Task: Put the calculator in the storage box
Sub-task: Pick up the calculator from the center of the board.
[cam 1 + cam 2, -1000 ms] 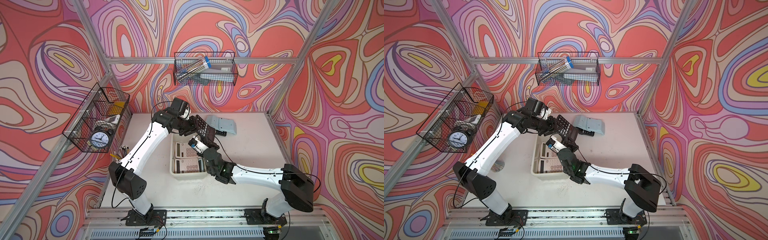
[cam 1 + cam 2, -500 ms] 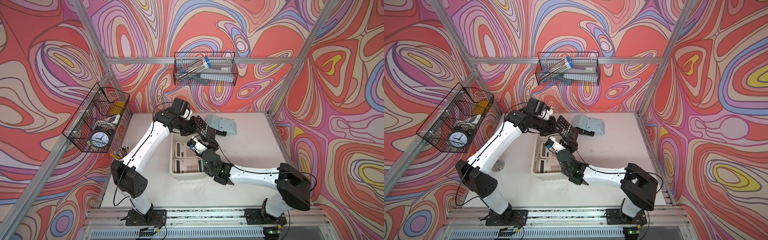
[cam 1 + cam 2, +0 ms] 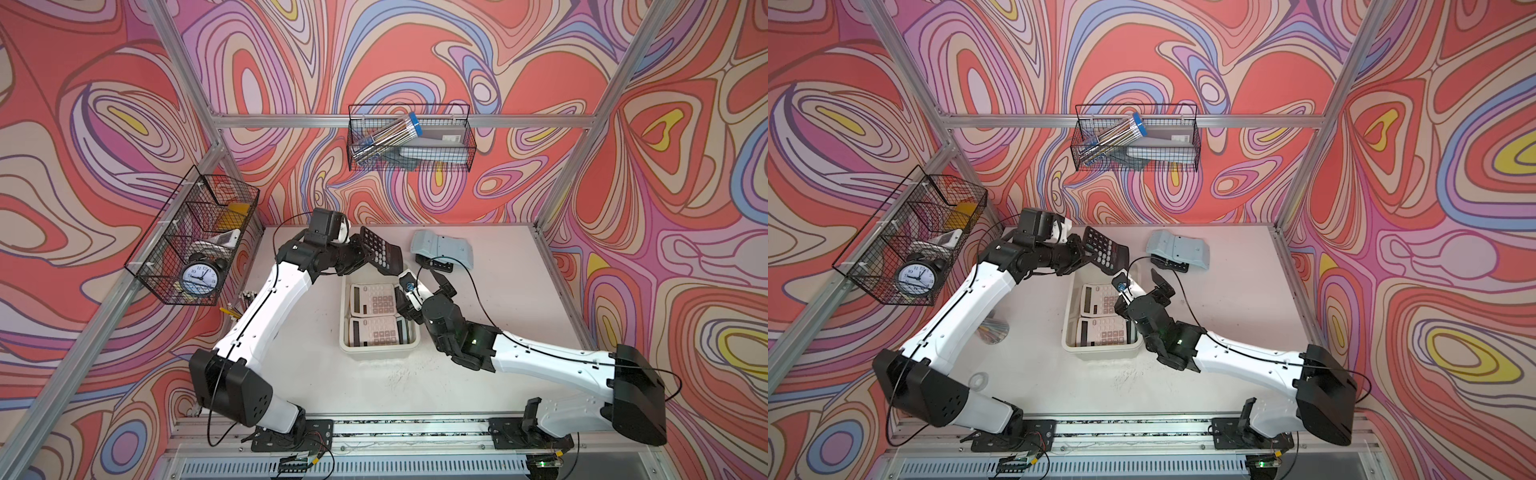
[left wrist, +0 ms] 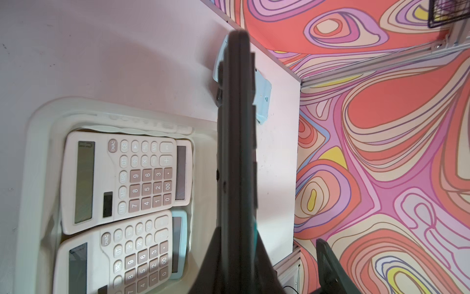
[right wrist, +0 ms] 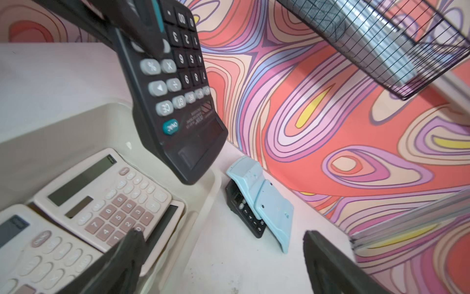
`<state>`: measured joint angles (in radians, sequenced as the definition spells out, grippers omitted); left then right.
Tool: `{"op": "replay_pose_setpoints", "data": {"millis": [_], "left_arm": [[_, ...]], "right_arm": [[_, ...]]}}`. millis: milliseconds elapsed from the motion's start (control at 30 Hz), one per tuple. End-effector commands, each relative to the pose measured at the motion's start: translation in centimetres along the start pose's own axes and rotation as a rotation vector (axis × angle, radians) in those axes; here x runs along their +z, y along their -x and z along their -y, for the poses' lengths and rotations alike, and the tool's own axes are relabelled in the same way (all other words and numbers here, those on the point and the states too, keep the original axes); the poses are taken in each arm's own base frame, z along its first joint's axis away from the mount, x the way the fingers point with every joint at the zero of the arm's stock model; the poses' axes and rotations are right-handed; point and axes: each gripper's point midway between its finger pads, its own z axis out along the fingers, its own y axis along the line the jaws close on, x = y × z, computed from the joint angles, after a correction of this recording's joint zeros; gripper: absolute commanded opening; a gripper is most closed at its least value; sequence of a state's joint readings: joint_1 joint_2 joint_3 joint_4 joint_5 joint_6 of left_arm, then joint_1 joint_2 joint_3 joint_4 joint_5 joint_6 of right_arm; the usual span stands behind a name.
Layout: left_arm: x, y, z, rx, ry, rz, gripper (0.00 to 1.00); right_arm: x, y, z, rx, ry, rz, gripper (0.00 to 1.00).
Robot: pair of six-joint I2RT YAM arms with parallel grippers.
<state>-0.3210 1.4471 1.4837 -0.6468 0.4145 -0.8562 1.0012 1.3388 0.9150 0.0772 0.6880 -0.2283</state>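
My left gripper is shut on the keypad end of a black calculator, which hangs tilted in the air over the far end of the storage box. In the left wrist view the calculator shows edge-on between the jaws of that gripper. The cream-white box holds two pale calculators lying flat on others. My right gripper stands open and empty by the box's right rim, below the black calculator.
A light blue calculator lies face down over a black one at the back of the table. Black wire baskets hang on the back wall and the left wall. A cup of pencils stands left of my left arm.
My left gripper has shut on the black calculator. My right gripper has opened wide, let go of it and dropped back a little toward the box's right side.
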Motion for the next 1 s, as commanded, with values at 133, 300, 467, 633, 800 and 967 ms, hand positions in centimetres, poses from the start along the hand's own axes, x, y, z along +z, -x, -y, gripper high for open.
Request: {"op": "replay_pose_setpoints", "data": {"millis": [133, 300, 467, 633, 800, 967], "left_arm": [[-3.0, 2.2, 2.1, 0.007, -0.203, 0.189, 0.0], [-3.7, 1.9, 2.7, 0.001, -0.297, 0.207, 0.0], [-3.8, 1.3, 3.8, 0.04, -0.395, 0.195, 0.0], [-3.8, 0.7, 4.9, 0.056, -0.512, 0.175, 0.0], [-3.9, 0.3, 5.4, 0.069, -0.565, 0.162, 0.0], [-4.1, -0.2, 5.3, 0.079, -0.592, 0.163, 0.0]], "right_arm": [[0.9, -0.6, 0.1, 0.42, 0.3, -0.125, 0.98], [1.1, 1.2, 0.5, 0.597, 0.46, -0.136, 0.97], [1.2, 3.3, 1.8, 0.83, 0.651, -0.105, 0.86], [1.4, 4.8, 2.7, 1.001, 0.823, -0.086, 0.75], [1.7, 6.0, 3.1, 1.096, 0.931, -0.062, 0.67], [2.7, 6.4, 3.2, 1.159, 0.973, -0.071, 0.57]]}}
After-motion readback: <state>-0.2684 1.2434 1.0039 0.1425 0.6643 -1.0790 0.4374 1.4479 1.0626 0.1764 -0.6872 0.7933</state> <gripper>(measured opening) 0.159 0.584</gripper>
